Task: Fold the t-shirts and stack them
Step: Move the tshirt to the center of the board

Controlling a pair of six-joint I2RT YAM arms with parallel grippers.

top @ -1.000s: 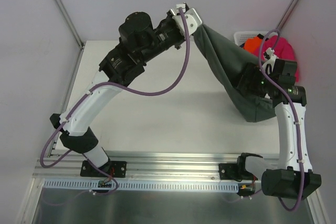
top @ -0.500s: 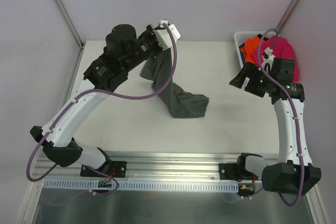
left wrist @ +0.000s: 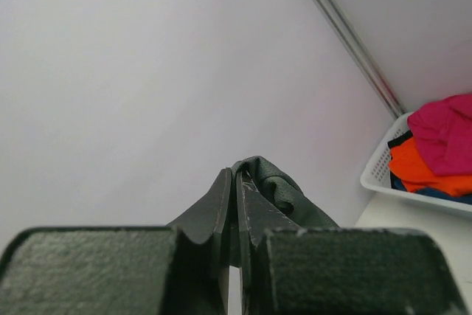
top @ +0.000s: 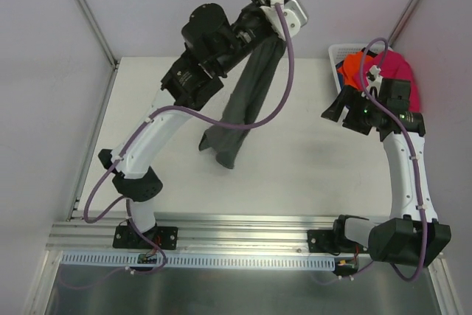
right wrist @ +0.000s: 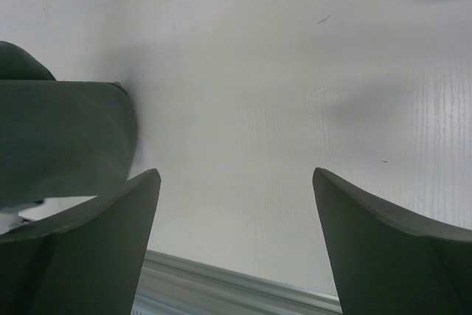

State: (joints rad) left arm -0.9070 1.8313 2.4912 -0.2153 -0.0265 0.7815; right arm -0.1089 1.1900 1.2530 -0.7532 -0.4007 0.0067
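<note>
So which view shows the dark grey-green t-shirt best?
Top external: the whole dark grey-green t-shirt hangs from the left gripper. Left wrist shows only the fold pinched in its jaws; right wrist, perhaps a dark edge.

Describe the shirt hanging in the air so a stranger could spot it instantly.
Look above the far middle of the white table, where the left claw is raised. The dark grey-green t-shirt hangs from it, drooping toward the tabletop. Unlike the pink shirt and orange shirt piled in the white basket at right, it's dull and held aloft.
</note>
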